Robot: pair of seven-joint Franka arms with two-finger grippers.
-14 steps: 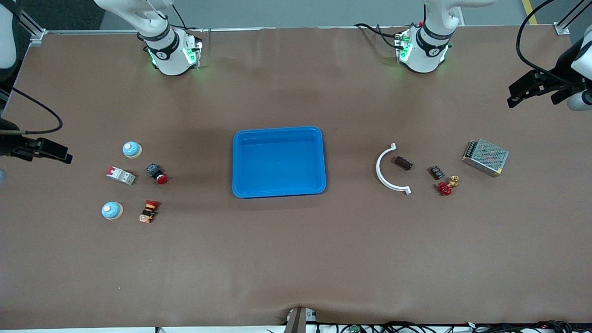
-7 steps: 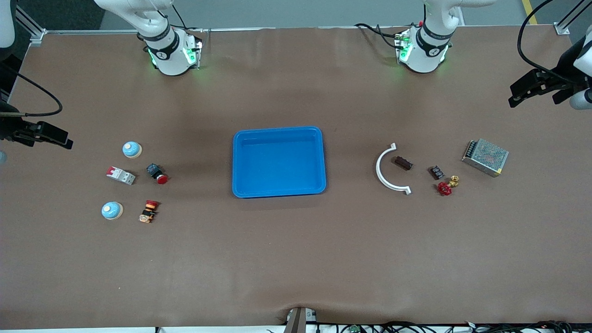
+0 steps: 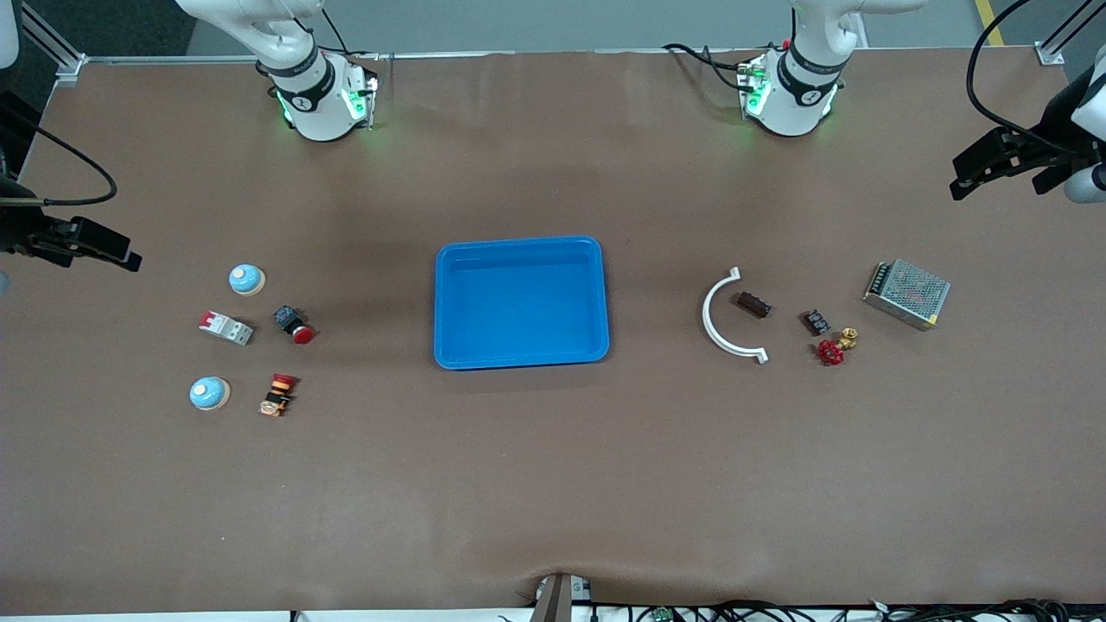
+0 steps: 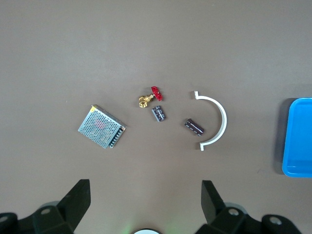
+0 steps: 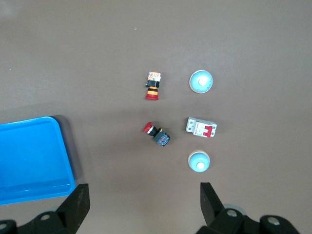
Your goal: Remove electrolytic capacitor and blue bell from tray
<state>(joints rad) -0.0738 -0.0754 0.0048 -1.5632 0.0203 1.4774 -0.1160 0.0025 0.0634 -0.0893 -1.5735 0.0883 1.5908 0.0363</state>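
Observation:
Two light-blue bells stand at the right arm's end of the table, one point(image 3: 246, 279) point(image 5: 200, 161) farther from the front camera than the other point(image 3: 209, 393) point(image 5: 201, 81). At the left arm's end lie two dark capacitors, one point(image 3: 753, 304) point(image 4: 194, 126) beside a white arc and a smaller one point(image 3: 815, 322) point(image 4: 159, 113). The blue tray point(image 3: 521, 246) sits mid-table and holds nothing. My right gripper point(image 3: 91, 244) point(image 5: 144, 190) hangs open over the table's edge beside the bells. My left gripper point(image 3: 989, 164) point(image 4: 145, 187) hangs open over bare table by its end, holding nothing.
A white curved bracket point(image 3: 724, 318), a metal mesh power supply point(image 3: 907, 294) and a red-handled brass valve point(image 3: 834, 348) lie by the capacitors. A white breaker point(image 3: 226, 327), a red push button point(image 3: 294, 324) and an orange-striped button point(image 3: 278, 395) lie among the bells.
My right gripper has drifted toward the robots' side of the table. My left gripper has barely shifted. Nothing on the table has moved.

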